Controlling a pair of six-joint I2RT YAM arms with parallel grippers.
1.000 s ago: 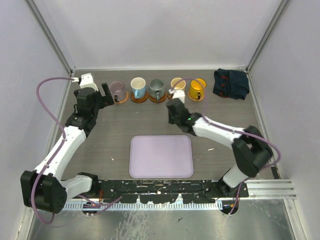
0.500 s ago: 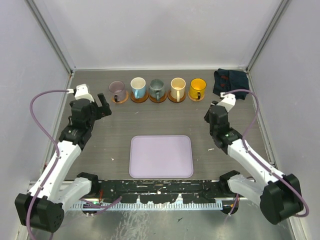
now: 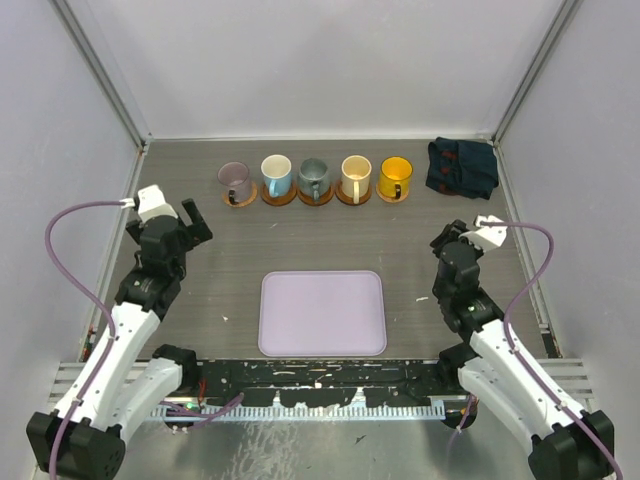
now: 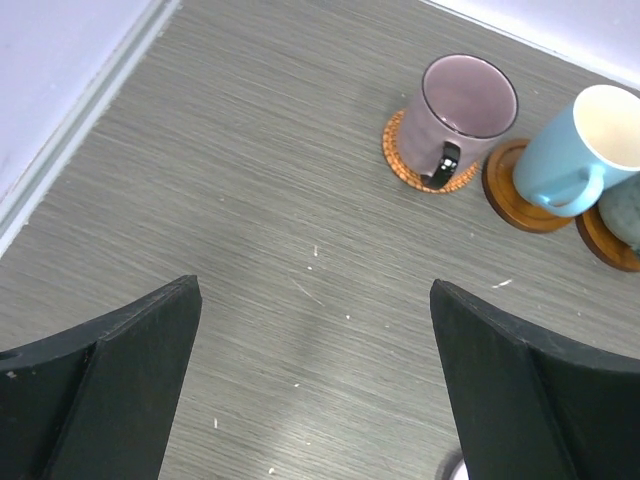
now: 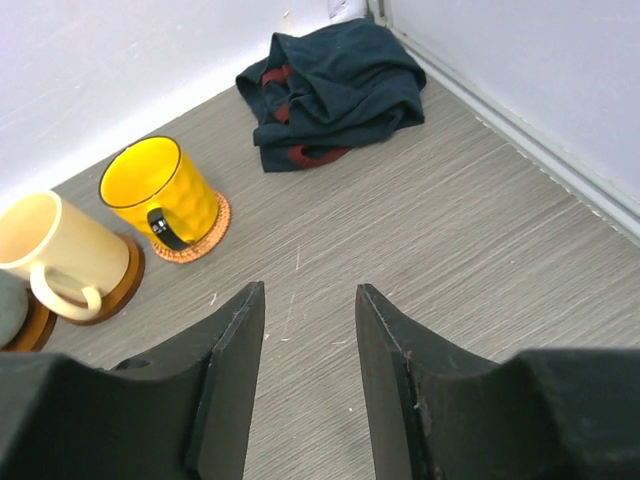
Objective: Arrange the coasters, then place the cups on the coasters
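Five cups stand in a row at the back, each on a coaster: mauve cup, light blue cup, grey-green cup, cream cup and yellow cup. The left wrist view shows the mauve cup on its woven coaster, and the light blue cup on a wooden coaster. The yellow cup and the cream cup appear in the right wrist view. My left gripper is open and empty, well short of the row. My right gripper is open and empty, at the right.
A lavender tray lies flat in the middle near the arms' bases. A dark blue cloth is crumpled in the back right corner. Walls close in on the left, right and back.
The left arm has drawn back slightly from the row of cups toward the near edge, and the right arm has moved to the right. The right gripper has left the cream cup and its jaws have spread apart.
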